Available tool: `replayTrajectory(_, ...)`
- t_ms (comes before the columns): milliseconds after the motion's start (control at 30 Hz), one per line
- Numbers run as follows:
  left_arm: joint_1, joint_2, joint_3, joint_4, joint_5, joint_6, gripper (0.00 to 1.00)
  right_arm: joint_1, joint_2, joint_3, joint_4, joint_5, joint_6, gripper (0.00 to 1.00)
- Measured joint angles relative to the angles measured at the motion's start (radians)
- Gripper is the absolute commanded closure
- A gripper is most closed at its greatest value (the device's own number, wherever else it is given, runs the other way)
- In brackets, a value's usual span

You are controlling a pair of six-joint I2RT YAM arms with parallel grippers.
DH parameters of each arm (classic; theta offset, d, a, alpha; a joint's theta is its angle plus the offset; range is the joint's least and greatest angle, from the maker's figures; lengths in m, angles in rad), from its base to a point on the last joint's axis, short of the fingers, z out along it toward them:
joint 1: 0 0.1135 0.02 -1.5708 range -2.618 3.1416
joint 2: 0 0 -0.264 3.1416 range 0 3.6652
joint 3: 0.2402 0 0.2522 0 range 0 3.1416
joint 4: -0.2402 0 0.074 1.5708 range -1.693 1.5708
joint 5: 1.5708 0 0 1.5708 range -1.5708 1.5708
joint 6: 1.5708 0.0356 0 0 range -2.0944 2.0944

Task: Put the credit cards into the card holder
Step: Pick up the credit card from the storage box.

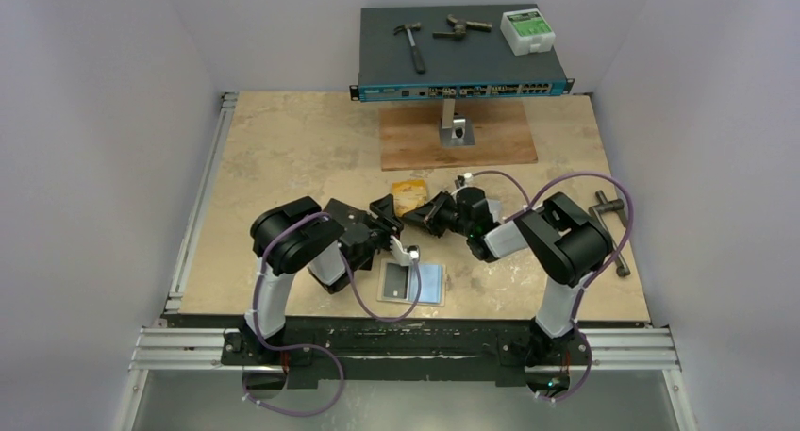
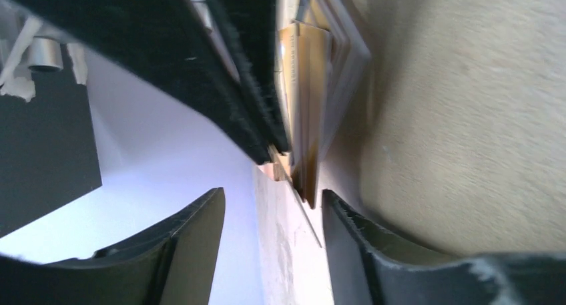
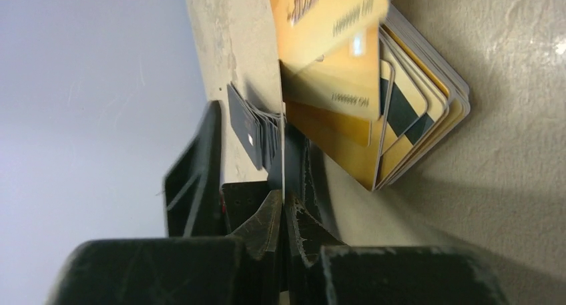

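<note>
A stack of orange-gold credit cards (image 3: 394,98) lies fanned on the table; in the top view it shows just beyond both grippers (image 1: 409,190). Several blue-grey cards (image 3: 250,128) lie fanned beside it. My right gripper (image 3: 284,195) is shut on one thin card seen edge-on. My left gripper (image 2: 272,195) is open, and that card's thin edge (image 2: 304,215) stands between its fingers, nearer the right one. In the top view the two grippers (image 1: 389,214) (image 1: 426,214) meet tip to tip. The card holder (image 1: 412,282) lies open near the front edge, showing its grey and light-blue pockets.
A wooden board (image 1: 458,139) with a metal stand holds a network switch (image 1: 462,49) at the back, with a hammer and small items on top. A T-handle tool (image 1: 611,214) lies at the right edge, beside the right arm's elbow.
</note>
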Motion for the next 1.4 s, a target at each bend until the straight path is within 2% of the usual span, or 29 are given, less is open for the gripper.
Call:
replayTrajectory(133,0.001,-0.009,-0.011,0.022,-0.003,-0.002,0.29,0.000,-0.020,-0.016,0.000,0.000,-0.001,1.00)
replayTrajectory(300,0.002,-0.074,-0.069,0.001,-0.006,-0.026,0.22,0.000,-0.050,-0.018,-0.010,-0.002,-0.013,1.00)
replayTrajectory(400,0.008,-0.161,-0.096,-0.098,-0.007,-0.052,0.10,0.000,-0.065,-0.018,-0.024,-0.002,-0.024,1.00)
replayTrajectory(500,0.029,-0.304,-0.097,-0.264,-0.008,-0.104,0.06,0.000,-0.076,-0.018,-0.037,-0.002,-0.033,1.00)
replayTrajectory(633,0.064,-0.526,-0.065,-0.534,0.011,-0.191,0.01,0.000,-0.115,-0.018,-0.076,-0.003,-0.059,1.00)
replayTrajectory(700,0.083,-0.626,-0.020,-0.710,0.042,-0.245,0.00,0.000,-0.148,-0.018,-0.111,-0.003,-0.083,1.00)
replayTrajectory(800,0.134,-0.741,0.123,-1.055,0.119,-0.360,0.00,0.000,-0.220,-0.016,-0.185,-0.007,-0.138,1.00)
replayTrajectory(900,0.225,-0.763,0.333,-1.400,0.259,-0.487,0.00,0.000,-0.291,0.009,-0.290,-0.013,-0.224,1.00)
replayTrajectory(1067,0.333,-0.774,0.560,-1.838,0.483,-0.609,0.00,0.000,-0.388,0.095,-0.493,-0.059,-0.422,1.00)
replayTrajectory(1200,0.336,-0.777,0.689,-2.134,0.671,-0.655,0.00,0.011,-0.452,0.158,-0.649,-0.134,-0.604,1.00)
replayTrajectory(1300,0.337,-0.780,0.757,-2.293,0.800,-0.661,0.00,0.039,-0.511,0.189,-0.766,-0.177,-0.726,1.00)
replayTrajectory(1400,0.338,-0.781,0.795,-2.417,0.912,-0.657,0.06,0.092,-0.560,0.235,-0.892,-0.215,-0.842,1.00)
